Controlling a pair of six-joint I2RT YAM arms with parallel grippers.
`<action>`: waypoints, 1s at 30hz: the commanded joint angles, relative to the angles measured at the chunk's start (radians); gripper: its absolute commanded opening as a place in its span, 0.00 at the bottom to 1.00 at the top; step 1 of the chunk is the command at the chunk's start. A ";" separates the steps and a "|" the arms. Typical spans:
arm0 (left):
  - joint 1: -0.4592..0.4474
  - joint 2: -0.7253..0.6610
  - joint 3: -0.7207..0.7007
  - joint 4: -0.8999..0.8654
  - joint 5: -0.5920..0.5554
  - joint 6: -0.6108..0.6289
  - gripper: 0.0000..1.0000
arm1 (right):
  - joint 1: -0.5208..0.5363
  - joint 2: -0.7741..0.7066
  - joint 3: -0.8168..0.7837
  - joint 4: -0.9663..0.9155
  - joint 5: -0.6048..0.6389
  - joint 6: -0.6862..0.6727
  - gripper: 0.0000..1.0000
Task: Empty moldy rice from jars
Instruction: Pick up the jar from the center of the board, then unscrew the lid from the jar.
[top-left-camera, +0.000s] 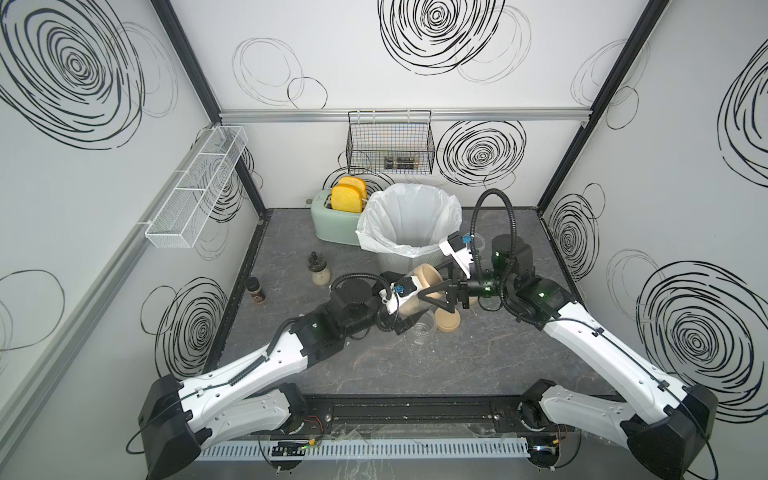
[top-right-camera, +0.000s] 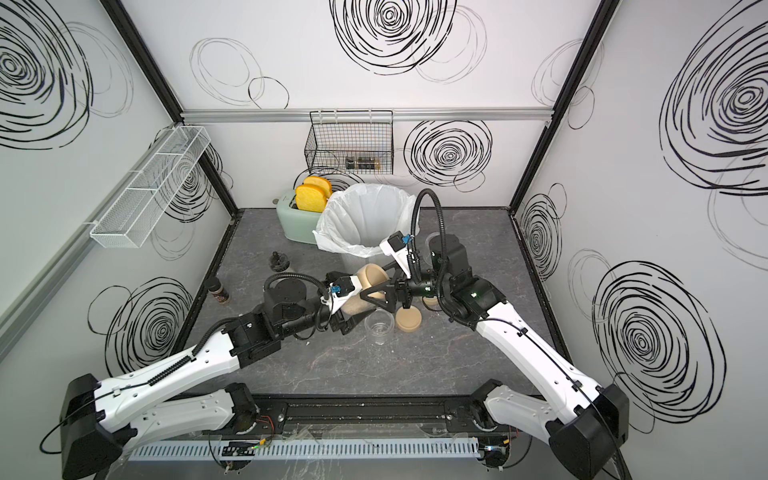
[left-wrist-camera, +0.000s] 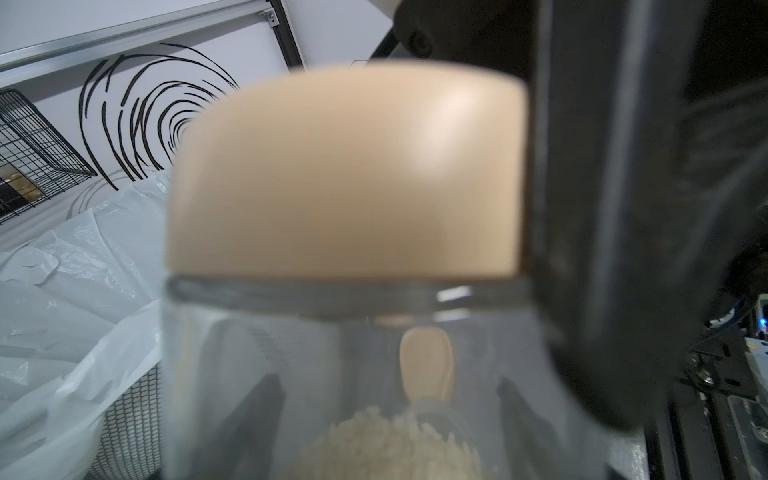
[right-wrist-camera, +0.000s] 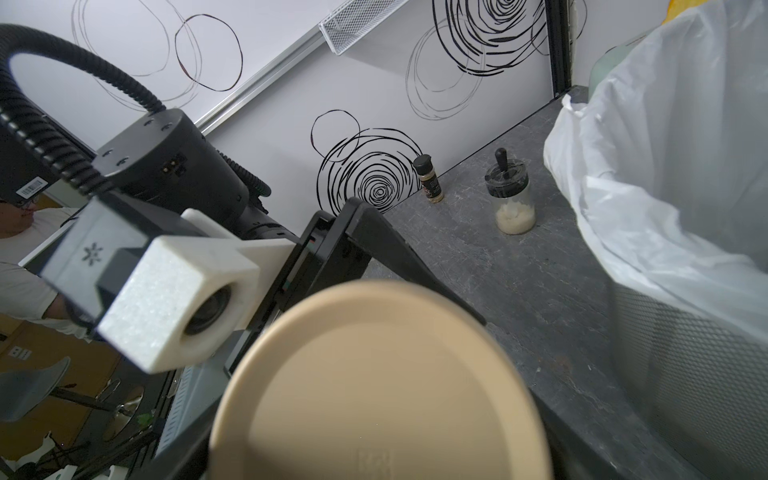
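Left end effector is clamped on the clear body of a jar. It holds the jar off the desk, tipped so that its tan lid points up and toward the right end effector. Well to the left of this end effector, a small dark spice shaker and a black-capped bottle stand on the desk, apart from each other. Inside the held jar the moldy rice lies as a pale heap at the low end, close to the left end effector, with the lid on. Just nearer the robot's base than both end effectors, an empty open jar stands upright beside a loose tan lid lying flat. From the right, the right end effector meets the held jar with its jaws set wide around the lid. In the left wrist view one dark finger presses flush against the lid's side, and in the right wrist view the lid fills the span between the jaws.
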 joint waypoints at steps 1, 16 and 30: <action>0.006 -0.034 -0.009 0.169 0.011 -0.070 0.82 | 0.017 -0.019 0.013 0.062 -0.041 -0.010 0.88; 0.082 -0.115 -0.114 0.339 0.047 -0.204 0.79 | -0.001 -0.061 -0.001 0.067 0.046 -0.001 0.98; 0.038 -0.069 -0.078 0.302 -0.084 -0.084 0.77 | 0.004 -0.008 0.026 0.164 0.154 0.152 0.98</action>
